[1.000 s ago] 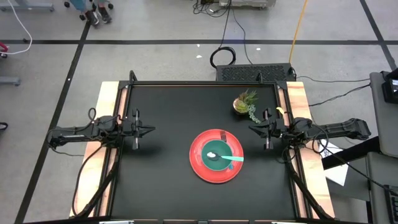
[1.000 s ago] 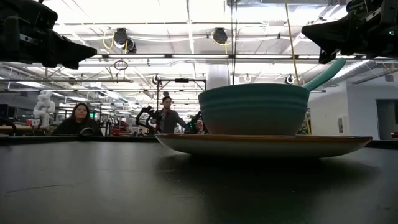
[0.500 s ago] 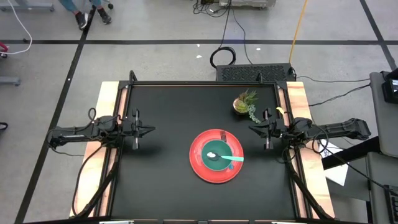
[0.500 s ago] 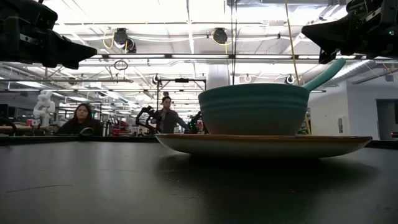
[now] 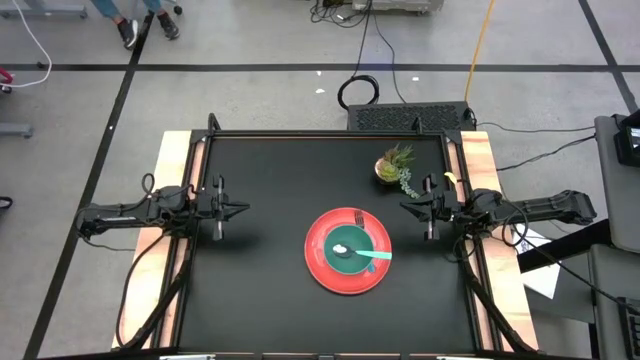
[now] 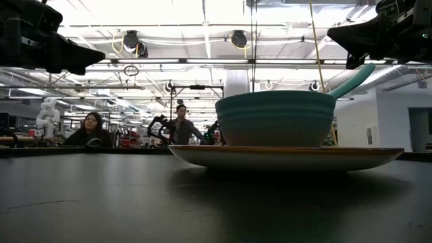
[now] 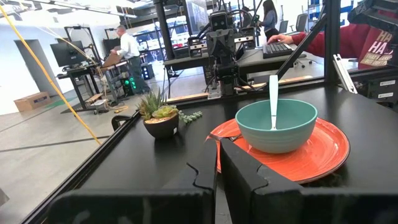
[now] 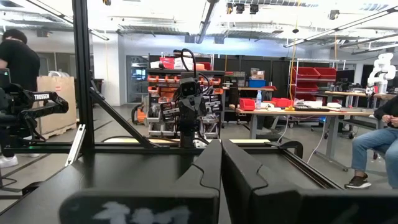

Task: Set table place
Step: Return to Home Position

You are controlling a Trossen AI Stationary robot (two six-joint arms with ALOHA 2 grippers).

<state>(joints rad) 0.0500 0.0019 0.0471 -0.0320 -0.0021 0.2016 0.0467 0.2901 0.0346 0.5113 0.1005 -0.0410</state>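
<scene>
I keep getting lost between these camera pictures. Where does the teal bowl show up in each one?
High view: the teal bowl sits near the middle of the table, on the red plate.
Low view: teal bowl looms large, right of centre, on the plate.
Left wrist view: teal bowl right of centre, on the plate, with the potted plant nearby.
Right wrist view: not in it.
Shared landmark: the red plate under the bowl.
</scene>
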